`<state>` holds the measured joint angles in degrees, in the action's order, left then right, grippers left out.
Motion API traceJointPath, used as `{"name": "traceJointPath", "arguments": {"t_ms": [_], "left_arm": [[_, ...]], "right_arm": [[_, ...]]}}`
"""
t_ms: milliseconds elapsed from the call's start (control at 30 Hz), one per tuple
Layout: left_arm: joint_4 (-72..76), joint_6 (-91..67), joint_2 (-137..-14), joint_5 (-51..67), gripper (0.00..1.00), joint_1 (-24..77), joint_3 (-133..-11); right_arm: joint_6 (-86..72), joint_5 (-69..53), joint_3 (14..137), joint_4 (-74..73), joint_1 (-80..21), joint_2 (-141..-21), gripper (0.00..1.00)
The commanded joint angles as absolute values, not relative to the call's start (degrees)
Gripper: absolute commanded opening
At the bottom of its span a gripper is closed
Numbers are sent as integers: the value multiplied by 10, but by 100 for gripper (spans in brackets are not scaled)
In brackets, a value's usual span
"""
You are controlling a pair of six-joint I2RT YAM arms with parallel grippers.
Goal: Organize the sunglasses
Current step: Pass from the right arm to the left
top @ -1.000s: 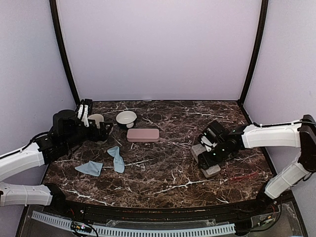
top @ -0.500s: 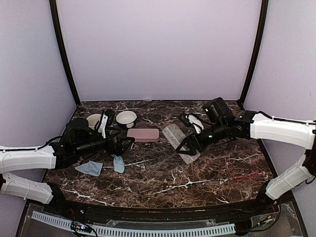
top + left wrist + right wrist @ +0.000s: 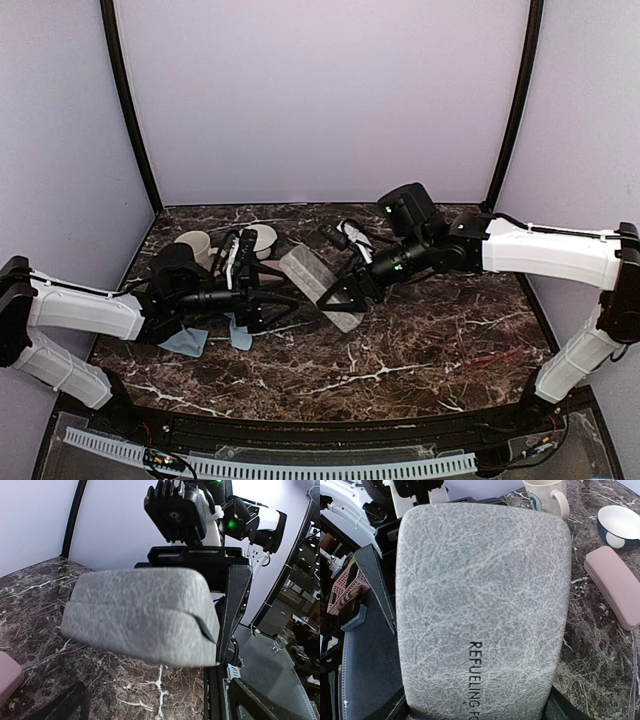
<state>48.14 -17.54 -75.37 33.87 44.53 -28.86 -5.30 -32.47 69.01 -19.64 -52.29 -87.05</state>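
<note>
- Now the right pincer (image 3: 352, 290) has the grey case (image 3: 310, 272) clamped across its width and holds it up off the table (image 3: 420, 350), tilted, its free end pointing at the left pincer (image 3: 275, 298).
- A second ago that pincer was low, with the case under it on the table; since then it has lifted the case and carried it across toward the other arm.
- The left pincer has swung away from the mug (image 3: 547, 495) to face the case. Its jaws are spread wide with nothing between them, and the case's end hangs just in front of them, not yet touched.
- The pink case (image 3: 615, 585) lies on the table just beyond the held one; the cloths (image 3: 185, 341) lie under the left arm.
- The red glasses (image 3: 492, 354) lie on the table well to the right of the right pincer, untouched. I can't find the black pair.
- To me this looks like a setup for a handover, or for opening the case with both pincers; no glasses are stowed yet.
</note>
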Motion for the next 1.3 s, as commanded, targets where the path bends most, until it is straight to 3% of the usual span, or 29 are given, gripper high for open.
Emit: {"name": "traceJointPath", "arguments": {"t_ms": [0,800,967,1267], "left_arm": [[589,-217,-773,404,99,447,-289],[670,-270,-828,472,98,447,-320],[671,-273,-833,477,90,447,-322],[684,-282,-836,479,64,447,-316]], "right_arm": [[-40,-359,708,-149,-536,-875,43],[-20,-424,707,-136,-548,-885,40],[-18,-422,704,-136,-548,-883,40],[-26,-413,693,-125,-548,-886,40]]}}
